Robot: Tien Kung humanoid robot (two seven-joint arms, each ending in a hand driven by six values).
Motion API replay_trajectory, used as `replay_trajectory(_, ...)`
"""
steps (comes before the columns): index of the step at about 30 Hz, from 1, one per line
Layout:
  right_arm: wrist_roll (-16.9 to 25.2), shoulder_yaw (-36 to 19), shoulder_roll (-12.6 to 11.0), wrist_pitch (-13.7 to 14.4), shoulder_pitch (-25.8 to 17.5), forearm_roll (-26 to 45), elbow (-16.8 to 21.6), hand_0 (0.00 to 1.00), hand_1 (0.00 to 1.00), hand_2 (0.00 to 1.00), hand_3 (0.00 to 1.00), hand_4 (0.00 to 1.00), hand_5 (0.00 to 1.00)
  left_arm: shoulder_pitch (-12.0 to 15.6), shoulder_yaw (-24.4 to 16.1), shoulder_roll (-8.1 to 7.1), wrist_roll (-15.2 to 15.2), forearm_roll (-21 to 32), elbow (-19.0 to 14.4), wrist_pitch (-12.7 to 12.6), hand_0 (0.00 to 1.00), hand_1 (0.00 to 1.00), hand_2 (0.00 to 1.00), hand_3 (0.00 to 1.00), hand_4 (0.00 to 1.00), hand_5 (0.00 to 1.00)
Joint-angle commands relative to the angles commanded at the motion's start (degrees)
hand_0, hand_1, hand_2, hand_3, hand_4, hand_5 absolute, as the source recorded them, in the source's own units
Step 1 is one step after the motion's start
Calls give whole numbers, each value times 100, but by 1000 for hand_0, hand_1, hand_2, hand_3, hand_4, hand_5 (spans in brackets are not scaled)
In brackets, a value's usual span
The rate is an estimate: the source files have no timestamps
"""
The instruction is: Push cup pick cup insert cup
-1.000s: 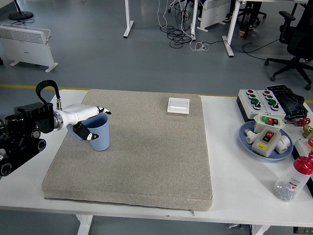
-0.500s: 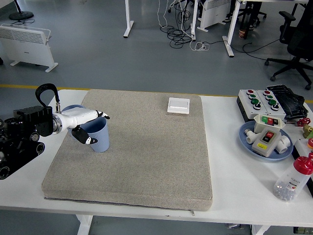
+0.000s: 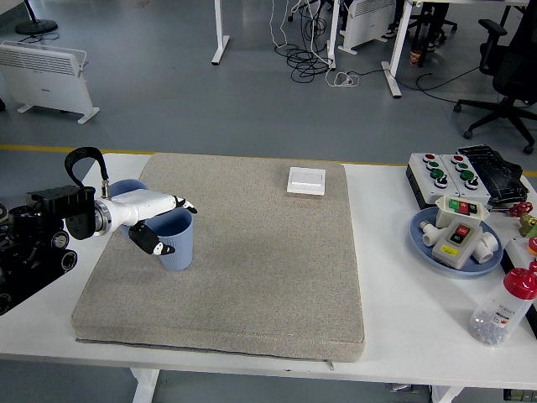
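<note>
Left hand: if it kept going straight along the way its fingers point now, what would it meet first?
The left hand is already around the blue cup. Its fingers point right across the grey mat; that stretch looks free of objects, though depth is uncertain.

My left robot hand (image 3: 157,220) is showing smooth, glossy white plastic shells with black fingertips. It is gripping a matt blue plastic cup (image 3: 177,242) with a ribbed wall. The cup is sitting on a coarse, woven grey cloth mat (image 3: 252,269), which is lying on the smooth white surface (image 3: 394,252).
</note>
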State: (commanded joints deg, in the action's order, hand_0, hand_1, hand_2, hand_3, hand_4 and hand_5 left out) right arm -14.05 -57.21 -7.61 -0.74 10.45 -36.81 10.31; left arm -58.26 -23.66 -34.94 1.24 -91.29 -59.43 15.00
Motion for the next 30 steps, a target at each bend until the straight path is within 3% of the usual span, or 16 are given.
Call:
replay_trajectory(1,1,-3,-1,0,-1,-4,0,775,715,716,620,287,560,28,-89,-46,-48,11,-143,20,493,624,728,775,493,2)
replay_trajectory(2,3,-12,2,4,-6,-2,0,775,715,716,619,287,562,56,-218,-118,-153,-5,-335,65,490,585,648,707,506,2)
replay_trajectory(7,14,-7,5,10,-31,41,0,775,715,716,619,287,562,123,-767,-363,-436,81,-1075,191,490,585,648,707,506,2)
replay_trajectory(8,13,-10,6,10,-34,36,0,775,715,715,619,286,557,119,-900,-412,-498,85,-1187,217,481,560,582,674,501,2)
replay_trajectory(12,5,-17,3,9,-48,20,0,775,715,715,619,286,557,38,-1339,-554,-646,83,-1305,287,481,560,582,674,501,2)
replay_trajectory(17,-2,-2,-2,12,-64,36,0,774,715,716,619,287,558,-179,-1554,-645,-702,64,-965,338,485,556,573,667,502,2)
replay_trajectory(25,-13,17,-6,17,-61,31,0,774,715,715,620,286,560,-468,-1544,-639,-697,-48,-21,386,504,562,582,667,470,2)
replay_trajectory(30,2,36,-6,21,-41,76,0,774,715,716,620,286,559,-520,-1528,-655,-726,-65,195,413,512,563,585,670,466,2)
